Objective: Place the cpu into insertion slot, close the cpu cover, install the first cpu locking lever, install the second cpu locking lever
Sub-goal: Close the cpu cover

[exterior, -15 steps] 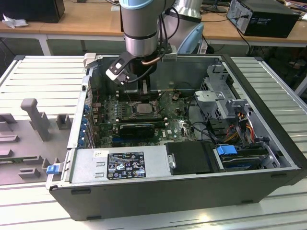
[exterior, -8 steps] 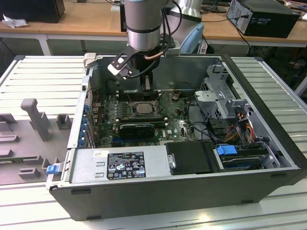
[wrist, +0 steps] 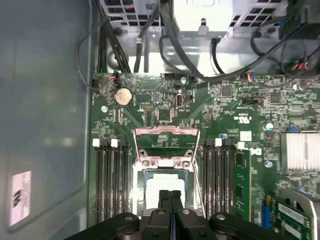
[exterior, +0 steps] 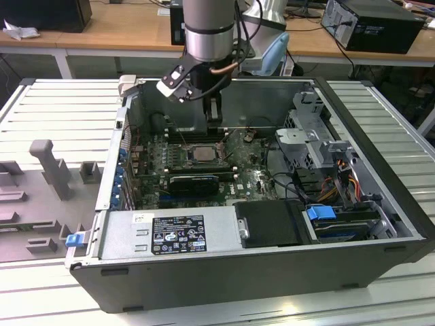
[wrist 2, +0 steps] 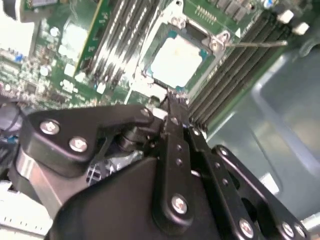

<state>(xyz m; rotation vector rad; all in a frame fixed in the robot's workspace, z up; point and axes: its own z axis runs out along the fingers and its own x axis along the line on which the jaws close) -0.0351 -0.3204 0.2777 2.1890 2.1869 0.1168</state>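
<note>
The cpu (wrist: pixel 165 181) lies flat in the insertion slot (wrist: pixel 141 176) on the green board, its pale metal top showing in both wrist views (wrist 2: pixel 176 59). The cpu cover (wrist: pixel 166 131), a silvery frame, stands swung open on the far side of the socket. A thin metal lever (wrist 2: pixel 256 44) sticks out beside the socket. My gripper (wrist: pixel 170 199) hangs just above the near edge of the chip, shut with nothing between its fingers. In the exterior view the gripper (exterior: pixel 215 125) reaches down into the open computer case, right behind the cpu (exterior: pixel 202 153).
Long memory slots (wrist: pixel 111 180) flank the socket on both sides. Black cables (wrist: pixel 165 35) and a drive cage (exterior: pixel 318 136) sit past the board. A power supply box (exterior: pixel 178 234) fills the case's front. Grey fixtures (exterior: pixel 51 170) stand on the table at the exterior view's left.
</note>
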